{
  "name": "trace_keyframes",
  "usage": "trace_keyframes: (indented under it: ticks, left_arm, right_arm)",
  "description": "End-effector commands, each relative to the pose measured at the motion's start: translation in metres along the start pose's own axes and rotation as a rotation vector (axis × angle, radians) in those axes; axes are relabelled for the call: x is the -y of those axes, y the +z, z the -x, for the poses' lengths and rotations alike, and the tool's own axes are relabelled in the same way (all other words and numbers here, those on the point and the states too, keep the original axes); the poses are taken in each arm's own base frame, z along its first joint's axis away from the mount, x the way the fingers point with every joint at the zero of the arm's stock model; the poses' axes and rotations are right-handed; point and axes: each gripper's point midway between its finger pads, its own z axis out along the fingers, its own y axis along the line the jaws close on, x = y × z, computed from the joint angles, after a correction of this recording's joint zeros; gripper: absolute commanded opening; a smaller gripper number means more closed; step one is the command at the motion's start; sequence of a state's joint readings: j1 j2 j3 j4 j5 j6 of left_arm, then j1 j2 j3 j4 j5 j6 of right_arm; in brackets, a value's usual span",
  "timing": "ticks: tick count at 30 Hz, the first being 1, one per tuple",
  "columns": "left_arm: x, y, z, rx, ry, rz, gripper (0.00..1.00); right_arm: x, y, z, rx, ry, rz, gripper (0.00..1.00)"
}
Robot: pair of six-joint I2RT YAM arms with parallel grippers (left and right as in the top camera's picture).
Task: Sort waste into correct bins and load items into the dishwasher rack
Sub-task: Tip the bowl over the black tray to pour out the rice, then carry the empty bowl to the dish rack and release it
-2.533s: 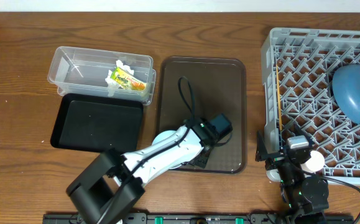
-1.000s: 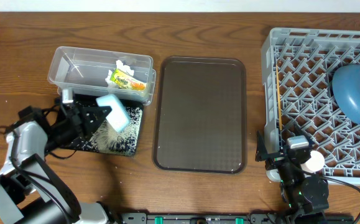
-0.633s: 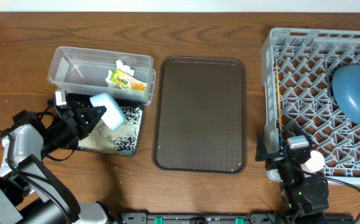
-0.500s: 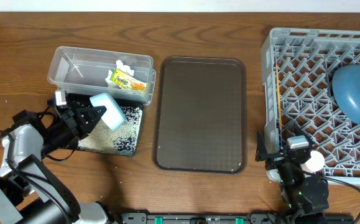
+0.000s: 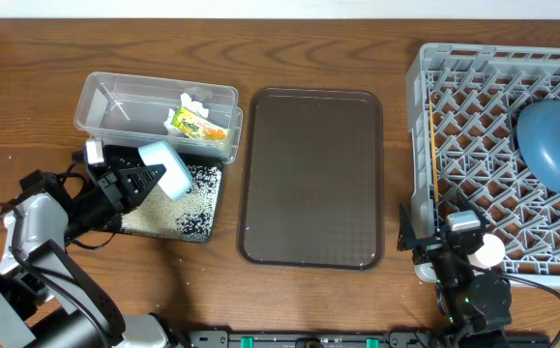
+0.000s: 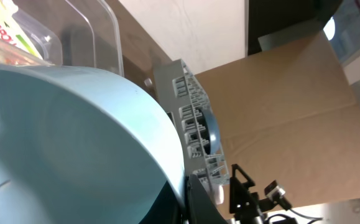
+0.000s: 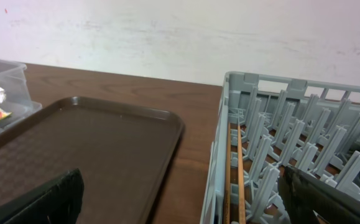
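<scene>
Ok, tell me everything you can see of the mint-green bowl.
The small mint-green bowl looks like smooth matte plastic, round and plain. The left gripper pinches its rim, holding it tipped on its side above the black tray, where white grains lie scattered. It touches nothing else that I can see.

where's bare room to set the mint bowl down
The brown serving tray is bare, between the clear tub and the rack. The rack's middle pegs, between chopsticks and blue bowl, are free. Crowded: the black tray, strewn with rice under the held mint bowl.
</scene>
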State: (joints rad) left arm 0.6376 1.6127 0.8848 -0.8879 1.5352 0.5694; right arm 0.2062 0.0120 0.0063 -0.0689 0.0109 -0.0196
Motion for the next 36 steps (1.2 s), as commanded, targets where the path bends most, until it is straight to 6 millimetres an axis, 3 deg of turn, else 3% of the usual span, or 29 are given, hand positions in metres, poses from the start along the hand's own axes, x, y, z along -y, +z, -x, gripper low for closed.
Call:
trace_keyframes:
  ticks: [1, 3, 6, 10, 12, 16, 22, 28, 32, 36]
  left_arm:
    - [-0.01, 0.001, -0.007, -0.034, -0.018, 0.051, 0.06]
    - [-0.009, 0.002, -0.007, -0.033, -0.054, 0.047, 0.06]
    - [0.009, 0.006, -0.004, -0.007, 0.005, -0.043, 0.06]
    - [-0.011, 0.006, -0.011, -0.064, -0.037, 0.065, 0.07]
    - [0.006, 0.012, -0.011, -0.053, 0.018, -0.016, 0.06]
    - [-0.009, 0.014, -0.012, -0.088, -0.033, 0.059, 0.06]
    - [0.024, 0.037, -0.018, -0.13, -0.02, -0.088, 0.06]
    - [0.077, 0.091, -0.032, -0.336, 0.175, -0.184, 0.06]
    - [0.084, 0.138, -0.036, -0.438, 0.265, -0.112, 0.06]
    - [0.088, 0.197, -0.029, -0.392, 0.317, -0.017, 0.06]
  right_arm:
    - [-0.001, 0.0, 0.0, 0.001, -0.004, 0.005, 0.99]
    - [-0.001, 0.0, 0.0, 0.001, -0.004, 0.005, 0.99]
    - [-0.001, 0.0, 0.0, 0.001, -0.004, 0.005, 0.99]
    - [-0.001, 0.0, 0.0, 0.001, -0.004, 0.005, 0.99]
    - [-0.001, 0.0, 0.0, 0.001, -0.004, 0.005, 0.99]
    - [-0.001, 0.0, 0.0, 0.001, -0.004, 0.005, 0.99]
    - [-0.001, 0.0, 0.0, 0.001, -0.004, 0.005, 0.99]
    - [-0.001, 0.0, 0.0, 0.001, -0.004, 0.005, 0.99]
    - [-0.001, 0.0, 0.0, 0.001, -0.004, 0.005, 0.99]
    - [-0.001, 0.0, 0.0, 0.001, -0.004, 0.005, 0.99]
